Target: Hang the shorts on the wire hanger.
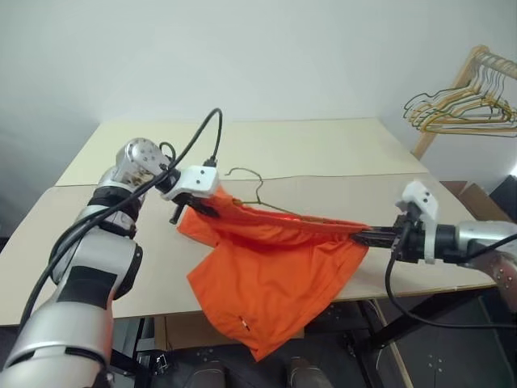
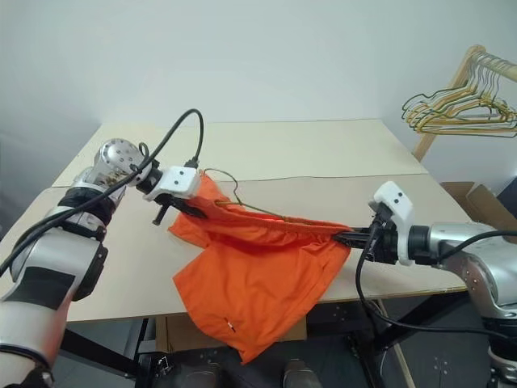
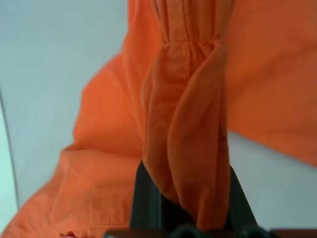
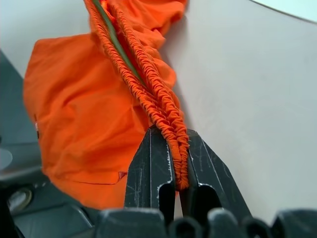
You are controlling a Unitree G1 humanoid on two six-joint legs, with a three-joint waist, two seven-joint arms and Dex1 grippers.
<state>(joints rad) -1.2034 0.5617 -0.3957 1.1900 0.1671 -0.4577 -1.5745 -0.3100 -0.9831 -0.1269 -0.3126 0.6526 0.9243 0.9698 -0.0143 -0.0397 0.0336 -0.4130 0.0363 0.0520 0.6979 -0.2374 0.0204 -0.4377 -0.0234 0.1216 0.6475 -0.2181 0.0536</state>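
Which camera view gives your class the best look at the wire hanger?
The left eye view: the wire hanger shows its hook and sloping shoulders above the shorts. The right eye view shows the same. The right wrist view shows a short wire stretch inside the waistband; in the left wrist view I cannot make it out.

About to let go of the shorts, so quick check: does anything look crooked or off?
Yes. The shorts sag unevenly between the left hand and right hand, one leg drooping past the table edge. The wire hanger sits tilted, with its hook poking out near the left end.
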